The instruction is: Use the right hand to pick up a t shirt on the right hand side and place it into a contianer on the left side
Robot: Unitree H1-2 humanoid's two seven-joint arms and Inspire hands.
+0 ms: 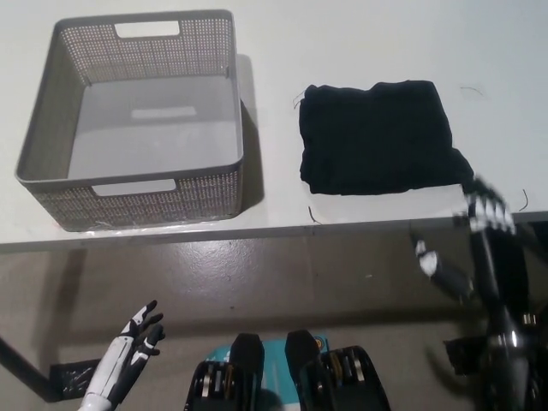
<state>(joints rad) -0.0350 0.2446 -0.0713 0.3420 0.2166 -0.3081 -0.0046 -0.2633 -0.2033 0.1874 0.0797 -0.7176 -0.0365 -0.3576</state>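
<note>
A folded black t shirt lies flat on the white table, right of centre. Left of it stands a grey perforated container with nothing inside. My black right hand is raised at the table's front edge, just below the shirt's front right corner, fingers spread and holding nothing. It does not touch the shirt. My white left hand rests low at the lower left, below table level, fingers apart.
The table's front edge runs across the picture, with brown floor below it. A few loose dark threads lie on the table near the shirt.
</note>
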